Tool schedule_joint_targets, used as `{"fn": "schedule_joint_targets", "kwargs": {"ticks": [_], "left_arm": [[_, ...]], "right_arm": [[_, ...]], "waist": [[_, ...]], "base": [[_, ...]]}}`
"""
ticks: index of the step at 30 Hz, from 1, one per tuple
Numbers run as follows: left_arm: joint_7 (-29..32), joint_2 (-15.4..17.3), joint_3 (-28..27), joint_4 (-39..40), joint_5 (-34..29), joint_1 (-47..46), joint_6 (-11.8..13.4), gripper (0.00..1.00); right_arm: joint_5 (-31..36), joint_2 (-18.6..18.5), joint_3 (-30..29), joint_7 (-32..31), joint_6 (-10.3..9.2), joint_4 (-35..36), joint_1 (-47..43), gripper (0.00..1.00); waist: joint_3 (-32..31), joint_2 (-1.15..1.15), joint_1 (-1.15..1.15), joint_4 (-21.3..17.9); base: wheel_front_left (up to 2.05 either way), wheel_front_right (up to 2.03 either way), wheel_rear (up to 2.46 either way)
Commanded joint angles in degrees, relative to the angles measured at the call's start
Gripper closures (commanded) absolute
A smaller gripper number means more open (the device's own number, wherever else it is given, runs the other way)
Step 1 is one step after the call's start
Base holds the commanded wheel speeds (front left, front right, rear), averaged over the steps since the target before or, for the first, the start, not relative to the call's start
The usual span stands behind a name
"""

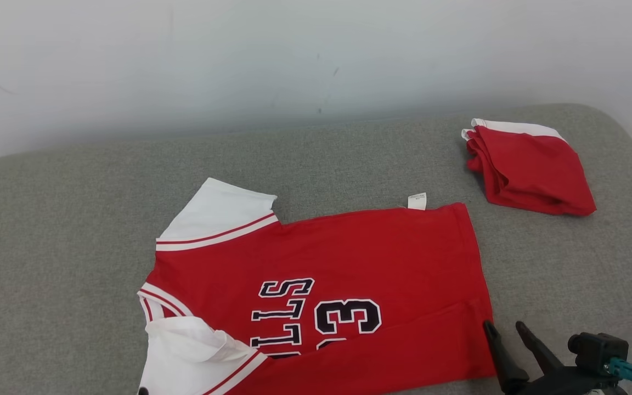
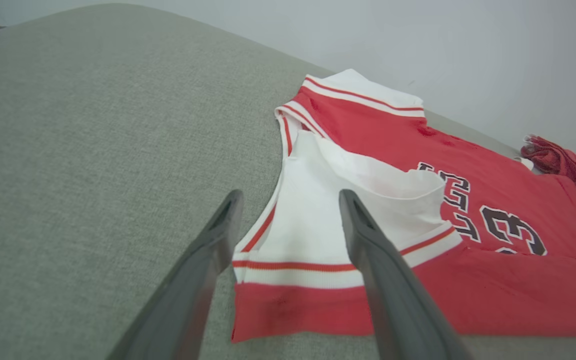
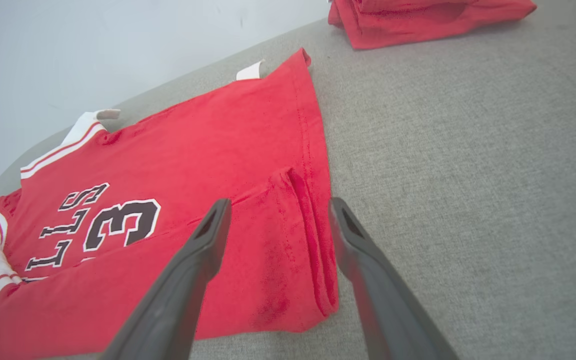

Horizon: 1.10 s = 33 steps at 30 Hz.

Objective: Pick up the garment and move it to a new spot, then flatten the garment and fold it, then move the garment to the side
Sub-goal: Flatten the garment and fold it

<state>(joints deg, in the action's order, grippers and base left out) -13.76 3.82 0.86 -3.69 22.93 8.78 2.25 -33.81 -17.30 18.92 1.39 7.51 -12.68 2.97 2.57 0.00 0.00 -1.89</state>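
The garment (image 1: 349,252) is a red jersey with white sleeves and dark lettering, spread on the grey padded surface (image 1: 74,219). Its near long edge is folded over onto the front. My right gripper (image 1: 505,326) stands open just off the hem's near corner, and in the right wrist view its fingers (image 3: 279,205) straddle the folded hem edge of the jersey (image 3: 193,145) with nothing pinched. My left gripper (image 2: 288,200) is open above the near white sleeve (image 2: 313,220), holding nothing.
A second red and white garment (image 1: 530,164), folded into a small stack, lies at the back right near the surface's rounded corner. A pale wall (image 1: 294,55) runs along the far edge. Bare grey surface extends left of the jersey.
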Motion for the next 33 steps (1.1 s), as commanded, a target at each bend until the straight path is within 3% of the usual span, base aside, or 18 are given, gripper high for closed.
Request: {"fn": "schedule_joint_targets", "kwargs": {"ticks": [1, 11, 17, 22, 33], "left_arm": [[-0.8, 0.3, -0.7, 1.5, -1.1, -0.5, 0.5, 0.00], [-1.5, -0.2, -2.7, 6.6, -7.8, -2.5, 2.1, 0.00], [-1.4, -0.1, -3.2, 5.2, -8.7, -6.6, 0.4, 0.00], [-0.4, 2.6, -3.4, 1.6, -7.5, -12.5, -2.2, 0.00], [10.6, 12.1, -3.6, -7.0, -2.8, -30.1, -7.9, 0.00]], "right_arm": [[1.2, 0.2, -0.3, 1.7, -0.04, 0.8, 0.4, 0.00], [8.2, 2.6, -1.9, 9.2, -0.04, 1.6, 0.9, 0.00], [10.4, 4.7, -1.2, 9.8, -0.04, 0.2, 2.1, 0.00], [11.2, 5.4, -0.6, 10.2, -0.04, -0.6, 3.9, 0.00], [11.3, 7.5, 3.0, 11.9, -0.04, -2.9, 10.7, 0.00]], "waist": [[0.0, 0.00, 0.00, 0.0], [-0.2, 0.00, 0.00, -0.1], [0.1, 0.00, 0.00, -1.3], [1.4, 0.00, 0.00, -3.4], [8.1, 0.00, 0.00, -10.0]], "base": [[0.00, 0.00, 0.00], [0.00, 0.00, 0.00], [0.00, 0.00, 0.00], [0.00, 0.00, 0.00], [0.00, 0.00, 0.00]]}}
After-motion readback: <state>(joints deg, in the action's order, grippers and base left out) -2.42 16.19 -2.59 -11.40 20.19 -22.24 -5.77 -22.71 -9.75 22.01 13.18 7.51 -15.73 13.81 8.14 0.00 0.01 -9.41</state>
